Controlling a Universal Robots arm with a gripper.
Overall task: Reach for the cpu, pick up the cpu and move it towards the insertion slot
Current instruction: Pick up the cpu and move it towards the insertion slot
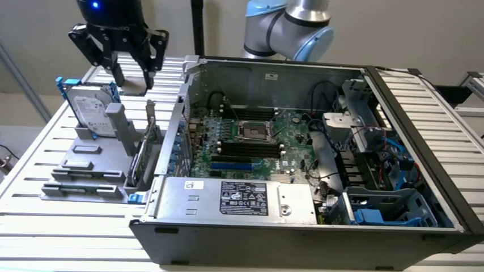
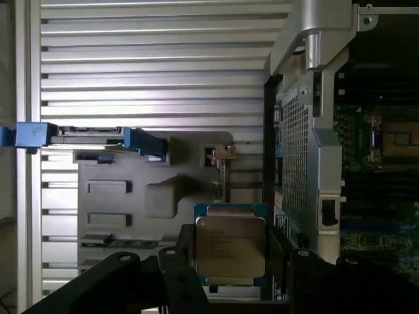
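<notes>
My gripper (image 1: 137, 76) hangs above the back of the grey parts holder, at the exterior view's left, outside the computer case. It is shut on the cpu (image 1: 136, 85), a small flat square chip. In the wrist view the cpu (image 2: 230, 243) shows its silvery top with faint print, clamped between the two dark fingers (image 2: 185, 261) of the gripper (image 2: 232, 260). The insertion slot (image 1: 255, 131), a square socket with a dark centre and a shiny frame, lies on the green motherboard inside the case, well to the right of the gripper. The wrist view shows the slot (image 2: 399, 139) beyond the case wall.
An upright silver hard drive (image 1: 90, 110) with blue rails stands on the grey holder (image 1: 83, 170) just below the gripper. The case's raised metal side wall (image 1: 178, 122) stands between gripper and motherboard. A power supply (image 1: 234, 198) sits at the case front, and black memory slots (image 1: 246, 148) lie below the socket.
</notes>
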